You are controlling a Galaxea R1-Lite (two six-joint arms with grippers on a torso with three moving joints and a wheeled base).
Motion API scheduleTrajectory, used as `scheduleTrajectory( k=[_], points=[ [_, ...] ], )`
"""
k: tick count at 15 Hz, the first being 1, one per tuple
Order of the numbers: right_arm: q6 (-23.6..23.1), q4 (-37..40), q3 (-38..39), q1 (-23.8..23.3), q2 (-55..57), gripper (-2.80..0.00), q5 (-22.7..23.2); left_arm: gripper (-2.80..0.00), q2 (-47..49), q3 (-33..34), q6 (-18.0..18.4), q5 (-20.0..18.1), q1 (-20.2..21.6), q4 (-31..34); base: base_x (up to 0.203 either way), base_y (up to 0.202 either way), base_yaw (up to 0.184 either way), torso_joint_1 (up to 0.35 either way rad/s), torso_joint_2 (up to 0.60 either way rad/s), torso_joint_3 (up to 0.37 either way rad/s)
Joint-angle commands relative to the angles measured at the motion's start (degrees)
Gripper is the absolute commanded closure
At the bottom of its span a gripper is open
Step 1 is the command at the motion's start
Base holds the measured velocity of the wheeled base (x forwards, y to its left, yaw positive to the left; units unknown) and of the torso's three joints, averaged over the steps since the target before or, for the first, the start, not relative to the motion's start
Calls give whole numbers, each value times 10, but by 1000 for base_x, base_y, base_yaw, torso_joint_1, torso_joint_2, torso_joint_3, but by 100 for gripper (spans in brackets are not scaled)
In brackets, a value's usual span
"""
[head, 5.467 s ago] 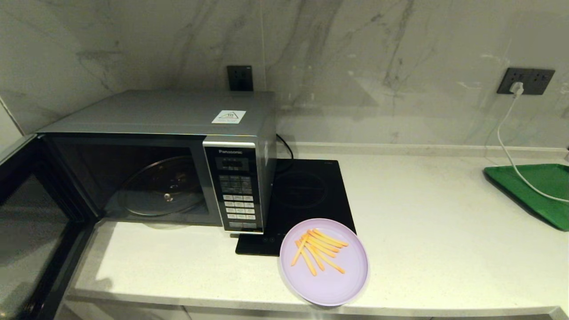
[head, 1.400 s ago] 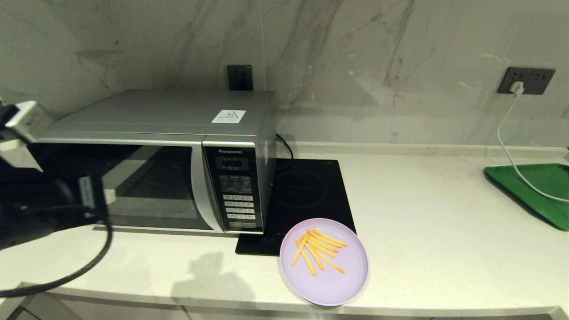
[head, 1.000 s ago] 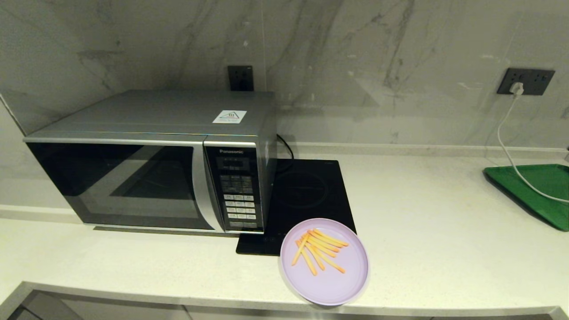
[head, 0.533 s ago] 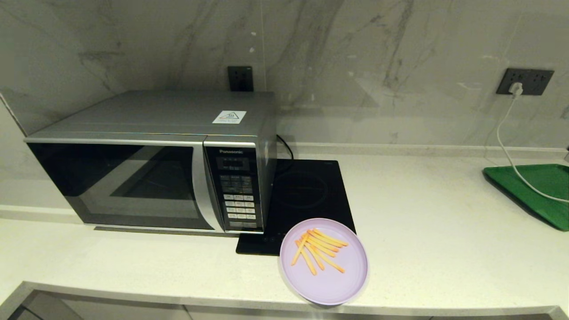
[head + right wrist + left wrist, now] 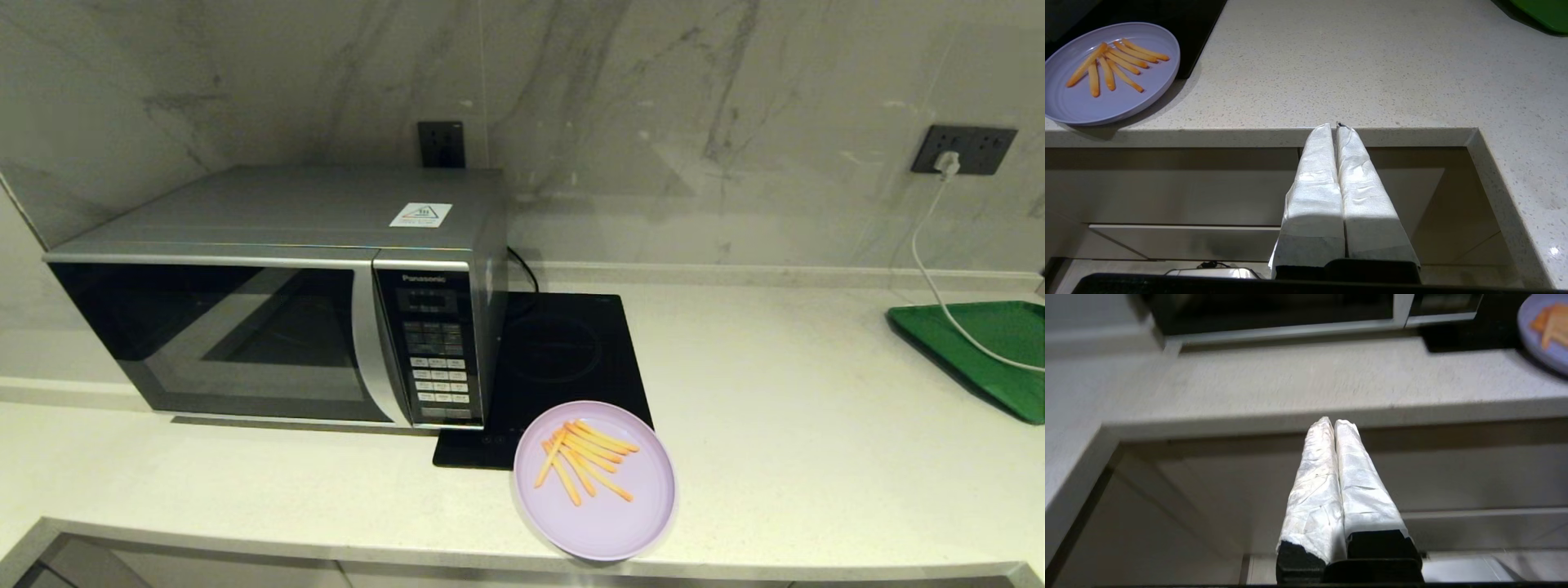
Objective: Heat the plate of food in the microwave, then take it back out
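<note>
Left tool [image 5: 1334, 422]: still moving, low down, in front of and below the bench edge, white-wrapped fingers [image 5: 1316, 473] pressed together, clenched on nothing.
Right tool [image 5: 1336, 126]: parked, low as well, just short of the bench edge, wrapped fingers [image 5: 1363, 183] touching along their length, clenched and empty.
Bench [image 5: 816, 457]: pale speckled stone, front edge running across the near side, carrying everything else.
Plate of food [image 5: 594, 480]: sitting flat at the near edge of the bench, lilac, thin orange-yellow fries fanned across its far half, rim overlapping the near right corner of the hob; well apart from both tools.
Induction hob [image 5: 555, 367]: flat and black, lying just right of the microwave, partly tucked behind the plate.
Microwave [image 5: 286, 294]: standing on the left of the bench, dark glass door closed flush, black keypad panel on its right side, white warning sticker on top.
Green tray [image 5: 980, 351]: far right of the bench, well apart from the plate, white cable [image 5: 931, 269] trailing across it.
Wall socket [image 5: 965, 149]: up on the marble wall, white plug in it.
Second socket [image 5: 441, 144]: on the wall behind the microwave.
</note>
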Motion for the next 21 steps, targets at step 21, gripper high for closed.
scheduleTrajectory(
  k=[21],
  points=[
    [0,1,0,0,0,0,0,0,-3,46,-74,10,0,-119,0,0,0,0,0,0]
  ],
)
